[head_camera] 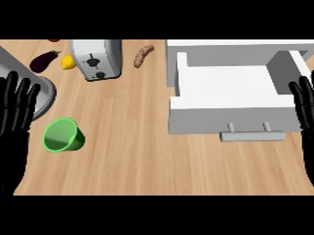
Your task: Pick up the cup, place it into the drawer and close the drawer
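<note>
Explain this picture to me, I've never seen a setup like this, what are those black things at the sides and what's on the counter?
The picture looks steeply down from a humanoid robot's head onto a wooden kitchen counter. The black shapes are its hands: the left hand at the left edge, the right hand at the right edge, both open with fingers straight, holding nothing. On the counter a green cup stands upright near the left hand. At the right a white drawer stands pulled open, nothing visible inside it, with a grey handle. Further back sit a toaster, an eggplant, a lemon and a sweet potato.
</note>
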